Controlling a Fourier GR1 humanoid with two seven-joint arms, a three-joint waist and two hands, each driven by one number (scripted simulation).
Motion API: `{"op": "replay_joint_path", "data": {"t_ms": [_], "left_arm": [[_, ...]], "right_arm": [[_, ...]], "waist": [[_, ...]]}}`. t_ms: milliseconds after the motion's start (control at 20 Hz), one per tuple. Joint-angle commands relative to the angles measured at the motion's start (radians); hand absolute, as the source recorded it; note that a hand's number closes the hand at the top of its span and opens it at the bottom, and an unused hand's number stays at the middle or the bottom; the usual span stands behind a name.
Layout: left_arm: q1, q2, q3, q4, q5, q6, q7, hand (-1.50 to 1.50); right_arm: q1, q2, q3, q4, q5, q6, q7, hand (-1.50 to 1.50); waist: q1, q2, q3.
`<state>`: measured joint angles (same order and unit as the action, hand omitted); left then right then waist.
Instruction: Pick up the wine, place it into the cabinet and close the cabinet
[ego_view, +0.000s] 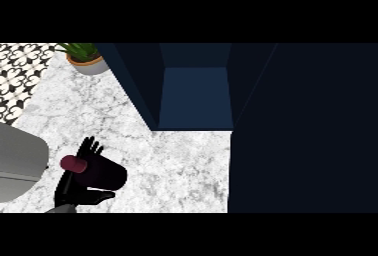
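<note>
Head view: one dark wine bottle with a maroon cap, one open dark-blue cabinet, one potted green plant far left, on one white marble counter. Left hand, near left, curls round the bottle, fingers behind it, thumb beneath. Right hand unseen.

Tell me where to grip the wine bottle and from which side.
Grip the dark body of the wine bottle, not its maroon cap end. It lies tilted, cap toward the upper left, so come from its left side, where the left hand already sits, fingers behind it and thumb below.
</note>
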<state>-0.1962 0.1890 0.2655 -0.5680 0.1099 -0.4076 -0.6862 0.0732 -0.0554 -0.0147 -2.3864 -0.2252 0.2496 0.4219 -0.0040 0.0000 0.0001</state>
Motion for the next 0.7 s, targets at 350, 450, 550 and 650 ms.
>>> {"op": "replay_joint_path", "data": {"t_ms": [350,450,550,650], "left_arm": [[-0.002,-0.01,-0.046,0.107,-0.025,-0.039,-0.084,1.5],[-0.012,-0.031,-0.061,0.066,-0.028,0.008,-0.06,1.5],[-0.068,-0.02,-0.052,0.146,-0.034,-0.01,-0.099,1.5],[-0.034,0.008,-0.061,0.157,-0.045,-0.036,-0.123,1.5]], "right_arm": [[0.037,0.023,0.025,-0.003,0.032,0.015,-0.03,-1.5],[-0.012,-0.008,-0.043,-0.025,-0.043,-0.007,0.023,-1.5],[-0.023,0.008,0.03,-0.037,0.017,-0.013,0.036,-1.5],[0.003,0.002,0.003,0.013,0.017,0.018,-0.018,-1.5]], "waist": [[-0.002,0.001,-0.001],[-0.001,0.0,-0.001],[-0.003,0.001,-0.001],[-0.002,0.001,-0.001]]}}
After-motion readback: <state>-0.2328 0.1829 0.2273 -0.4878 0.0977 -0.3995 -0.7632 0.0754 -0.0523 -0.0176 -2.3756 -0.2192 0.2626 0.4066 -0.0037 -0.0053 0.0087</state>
